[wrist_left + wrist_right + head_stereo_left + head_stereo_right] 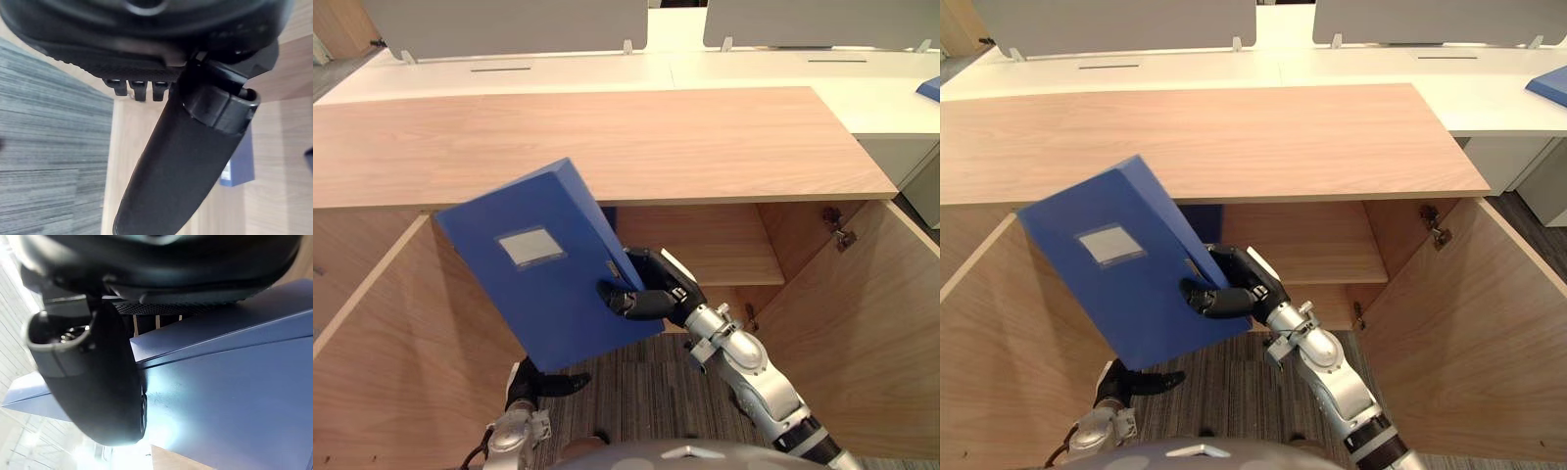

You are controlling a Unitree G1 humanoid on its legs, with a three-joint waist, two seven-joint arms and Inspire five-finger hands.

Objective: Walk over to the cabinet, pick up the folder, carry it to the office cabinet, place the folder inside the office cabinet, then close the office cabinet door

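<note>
Right hand (653, 291) is gripping the blue folder (533, 294) at its lower corner, thumb on the front face and fingers wrapping behind. The folder is hanging tilted in the air in front of the open office cabinet (607, 147), just below its wood top. The door (862, 323) is standing swung out. Left hand (543, 384) is hanging low over the carpet (646, 382), fingers relaxed, holding nothing.

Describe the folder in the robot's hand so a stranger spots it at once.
Find the long wooden office cabinet with both doors open. Before its opening, the right hand grips a tilted blue box folder with a pale label on its face. The other blue item sits on the white desk beyond.
</note>
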